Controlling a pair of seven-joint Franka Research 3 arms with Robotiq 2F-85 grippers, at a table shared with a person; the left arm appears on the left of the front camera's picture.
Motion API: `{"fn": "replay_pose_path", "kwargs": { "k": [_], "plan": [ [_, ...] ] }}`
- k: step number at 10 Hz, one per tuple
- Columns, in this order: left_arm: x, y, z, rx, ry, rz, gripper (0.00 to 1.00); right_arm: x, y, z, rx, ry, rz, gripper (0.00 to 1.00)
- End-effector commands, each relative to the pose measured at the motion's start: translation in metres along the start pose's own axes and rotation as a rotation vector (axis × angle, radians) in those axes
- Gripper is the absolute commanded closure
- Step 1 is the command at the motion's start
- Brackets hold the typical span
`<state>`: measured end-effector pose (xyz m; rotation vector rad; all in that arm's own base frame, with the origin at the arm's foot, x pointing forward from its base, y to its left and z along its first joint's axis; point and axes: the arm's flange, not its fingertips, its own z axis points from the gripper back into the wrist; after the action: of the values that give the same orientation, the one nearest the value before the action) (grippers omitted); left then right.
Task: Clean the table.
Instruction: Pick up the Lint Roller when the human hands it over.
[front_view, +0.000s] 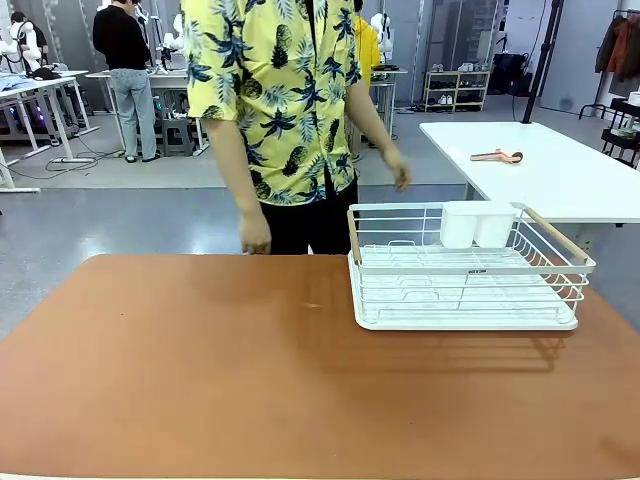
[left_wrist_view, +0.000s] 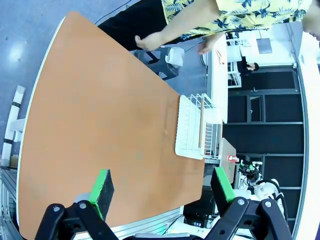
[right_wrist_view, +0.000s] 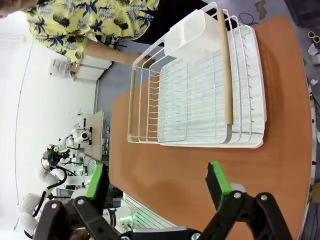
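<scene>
The rust-brown table (front_view: 220, 380) spreads across the front view, its top bare apart from a white wire rack (front_view: 465, 275) at the right. In the left wrist view my left gripper (left_wrist_view: 162, 192) hangs open high above the table (left_wrist_view: 95, 130), green pads wide apart, nothing between them. My right gripper (right_wrist_view: 157, 185) is open too, above the table (right_wrist_view: 165, 165) just short of the rack (right_wrist_view: 200, 90). A person in a yellow patterned shirt (front_view: 275, 90) stands at the far edge, hands lowered.
The rack has wooden handles and a white cutlery cup (front_view: 478, 224) at its back. Behind it stands a white-topped table (front_view: 545, 170) with a small pink tool (front_view: 498, 156). Another person (front_view: 125, 75) stands at far workbenches.
</scene>
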<state>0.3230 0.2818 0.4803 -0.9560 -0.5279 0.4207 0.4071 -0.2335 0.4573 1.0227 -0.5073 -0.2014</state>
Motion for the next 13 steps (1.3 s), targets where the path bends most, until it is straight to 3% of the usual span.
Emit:
{"fn": "replay_pose_path", "kwargs": {
  "k": [1, 13],
  "plan": [
    [-0.0005, 0.0008, 0.0025, -0.016, 0.0, -0.006, 0.0, 0.0007, 0.0012, 0.0004, 0.014, -0.012, 0.008, 0.0],
    [-0.0005, 0.0008, 0.0025, -0.016, 0.0, -0.006, 0.0, 0.0007, 0.0012, 0.0004, 0.014, -0.012, 0.008, 0.0]
  ]
}}
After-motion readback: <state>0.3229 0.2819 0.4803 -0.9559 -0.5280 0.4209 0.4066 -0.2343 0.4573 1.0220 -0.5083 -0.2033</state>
